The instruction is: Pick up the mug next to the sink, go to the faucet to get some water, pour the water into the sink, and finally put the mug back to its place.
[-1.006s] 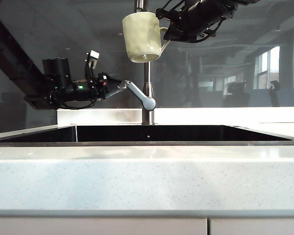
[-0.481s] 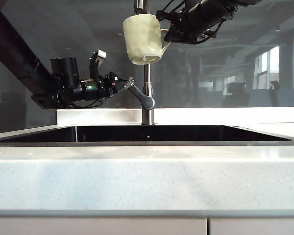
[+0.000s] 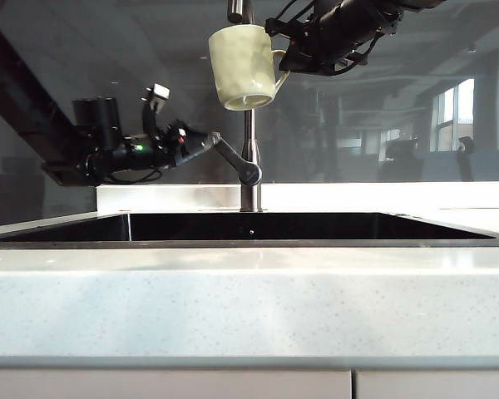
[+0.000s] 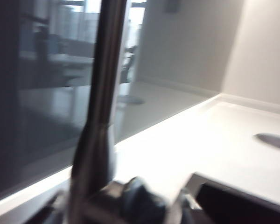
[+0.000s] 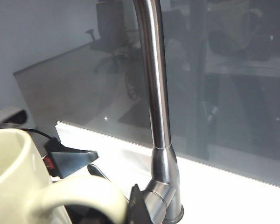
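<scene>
Above the sink (image 3: 83, 237), right hand (image 3: 280, 56) pinches the mug (image 3: 243, 65); left hand (image 3: 209, 143), seemingly spread, at faucet (image 3: 249, 158) lever.

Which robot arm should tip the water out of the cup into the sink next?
The right. The right gripper already holds the mug by its handle, high above the sink. The left gripper is at the faucet lever.

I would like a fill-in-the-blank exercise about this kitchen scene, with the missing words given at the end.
1. The right gripper holds the mug by its ____.
2. The mug hangs high above the ____, near the faucet.
3. The left gripper is at the faucet's slanted ____.
4. The sink is ____ in colour.

Missing words: handle; sink; lever; black
</scene>
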Controlling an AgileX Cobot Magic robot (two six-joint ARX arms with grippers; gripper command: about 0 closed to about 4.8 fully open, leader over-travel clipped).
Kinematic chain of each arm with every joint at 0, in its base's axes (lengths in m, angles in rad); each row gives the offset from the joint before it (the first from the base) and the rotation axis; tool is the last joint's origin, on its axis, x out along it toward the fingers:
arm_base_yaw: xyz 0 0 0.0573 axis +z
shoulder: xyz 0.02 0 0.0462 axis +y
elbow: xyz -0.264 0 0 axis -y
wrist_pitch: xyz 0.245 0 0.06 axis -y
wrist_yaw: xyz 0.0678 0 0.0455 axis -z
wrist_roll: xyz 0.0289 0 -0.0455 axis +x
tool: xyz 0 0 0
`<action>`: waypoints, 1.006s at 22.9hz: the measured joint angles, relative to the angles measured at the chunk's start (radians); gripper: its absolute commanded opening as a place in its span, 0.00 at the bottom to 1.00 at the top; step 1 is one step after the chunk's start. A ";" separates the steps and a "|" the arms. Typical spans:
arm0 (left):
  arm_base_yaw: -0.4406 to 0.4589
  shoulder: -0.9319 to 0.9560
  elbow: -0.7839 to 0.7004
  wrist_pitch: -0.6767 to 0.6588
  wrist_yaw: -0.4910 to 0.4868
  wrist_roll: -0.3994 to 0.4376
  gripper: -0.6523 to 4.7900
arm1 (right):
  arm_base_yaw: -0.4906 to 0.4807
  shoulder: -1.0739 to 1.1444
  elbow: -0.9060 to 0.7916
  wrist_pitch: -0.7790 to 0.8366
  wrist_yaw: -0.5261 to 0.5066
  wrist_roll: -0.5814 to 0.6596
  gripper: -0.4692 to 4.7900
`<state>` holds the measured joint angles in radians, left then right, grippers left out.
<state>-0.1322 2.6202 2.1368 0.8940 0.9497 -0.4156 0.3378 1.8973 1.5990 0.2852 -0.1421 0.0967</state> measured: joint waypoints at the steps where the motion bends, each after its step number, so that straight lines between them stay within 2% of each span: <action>1: 0.004 0.000 0.000 0.043 0.027 -0.053 0.65 | -0.004 0.000 0.000 0.000 0.000 0.000 0.08; 2: 0.007 0.000 0.000 0.092 0.045 -0.112 0.58 | -0.007 0.000 0.000 0.000 0.000 0.000 0.08; 3: 0.012 0.000 0.000 0.195 0.074 -0.217 0.37 | -0.012 0.000 0.000 0.000 -0.001 0.000 0.08; 4: 0.020 -0.001 0.000 0.288 0.100 -0.292 0.28 | -0.023 0.000 0.000 -0.002 -0.012 0.000 0.08; 5: 0.027 -0.001 0.000 0.345 0.119 -0.339 0.23 | -0.032 -0.002 0.000 -0.006 -0.016 -0.005 0.08; 7: 0.043 -0.001 0.000 0.444 0.153 -0.422 0.19 | -0.053 -0.013 0.000 -0.038 -0.015 -0.024 0.08; 8: 0.054 -0.001 0.000 0.485 0.163 -0.471 0.13 | -0.063 -0.022 0.000 -0.055 -0.013 -0.039 0.08; 12: 0.076 -0.003 0.000 0.529 0.194 -0.597 0.11 | -0.098 -0.065 0.000 -0.133 0.009 -0.146 0.08; 14: 0.078 -0.004 0.000 0.529 0.211 -0.625 0.11 | -0.104 -0.100 0.000 -0.176 0.013 -0.242 0.08; 20: 0.078 -0.010 0.000 0.529 0.221 -0.636 0.11 | -0.093 -0.160 0.000 -0.274 0.088 -0.544 0.08; 21: 0.078 -0.013 0.000 0.529 0.221 -0.636 0.11 | -0.082 -0.167 0.000 -0.297 0.135 -0.663 0.08; 23: 0.079 -0.015 0.000 0.529 0.221 -0.636 0.11 | -0.065 -0.169 0.000 -0.308 0.192 -0.807 0.08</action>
<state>-0.0536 2.6049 2.1372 1.4231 1.1709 -1.0519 0.2726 1.7279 1.5986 -0.0227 0.0498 -0.7101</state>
